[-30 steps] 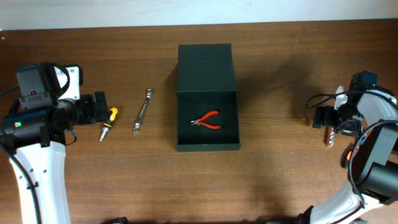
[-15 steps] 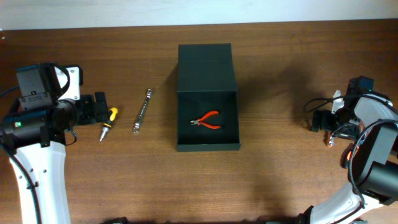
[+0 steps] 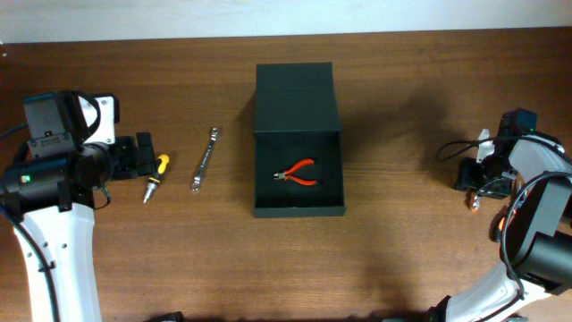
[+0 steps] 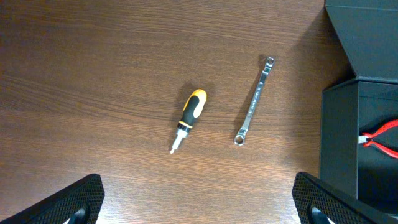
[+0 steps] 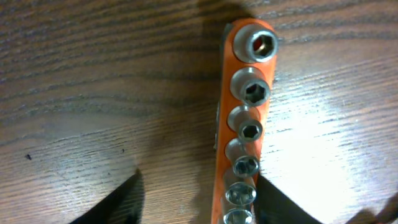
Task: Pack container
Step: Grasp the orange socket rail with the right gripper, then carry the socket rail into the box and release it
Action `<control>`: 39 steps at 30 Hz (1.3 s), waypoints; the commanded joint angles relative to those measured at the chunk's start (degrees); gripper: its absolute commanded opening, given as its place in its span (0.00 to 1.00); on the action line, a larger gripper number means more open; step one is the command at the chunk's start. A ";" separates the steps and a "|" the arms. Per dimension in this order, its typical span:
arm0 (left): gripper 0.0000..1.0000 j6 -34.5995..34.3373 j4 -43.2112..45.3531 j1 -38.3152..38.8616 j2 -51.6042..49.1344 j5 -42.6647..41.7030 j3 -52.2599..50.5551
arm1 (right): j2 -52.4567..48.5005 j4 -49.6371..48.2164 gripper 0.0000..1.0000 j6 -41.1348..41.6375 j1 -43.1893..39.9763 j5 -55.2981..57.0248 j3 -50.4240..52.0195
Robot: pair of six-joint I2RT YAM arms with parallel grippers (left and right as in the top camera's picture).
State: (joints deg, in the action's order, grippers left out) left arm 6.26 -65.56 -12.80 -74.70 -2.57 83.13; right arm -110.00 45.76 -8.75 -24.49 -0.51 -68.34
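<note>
Right pincer (image 5: 200, 205) had narrowed from wide, half-open astride the orange socket rail (image 5: 246, 124), no grip seen | left pincer (image 4: 199, 202) stayed fully spread, empty | container (image 3: 295, 98) unmoved, centre of bench (image 3: 402, 259), lid open.

Both arms same build: glossy white link shells, black joint housings. Left arm (image 3: 45, 237) has a small green light (image 3: 24, 178) on its black housing, a white camera block (image 3: 100, 116) at the wrist, and a black left gripper (image 3: 146, 154). Right arm (image 3: 536, 224) has a thin black cable (image 3: 451, 148) looping off the wrist; right gripper (image 5: 200, 194) is black too.
</note>
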 commanded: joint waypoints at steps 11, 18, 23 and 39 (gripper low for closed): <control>0.99 0.74 -0.85 0.17 -0.20 0.42 0.98 | -0.04 -0.50 0.17 1.33 0.11 0.52 0.74; 0.99 0.74 -2.14 0.17 -0.20 0.42 0.98 | -0.04 -0.66 0.11 1.33 0.11 0.52 0.74; 0.99 0.76 -2.40 0.17 -0.20 0.46 0.98 | -0.04 -1.03 0.04 1.38 0.11 -0.87 0.74; 0.99 1.16 -2.14 0.17 -0.17 1.49 0.98 | 1.57 20.68 0.04 -0.26 11.17 -8.11 -27.02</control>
State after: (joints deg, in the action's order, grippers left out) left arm 6.46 -67.94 -12.80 -74.70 -1.48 83.15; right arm -110.04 61.54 -6.09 -19.29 -6.24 -83.66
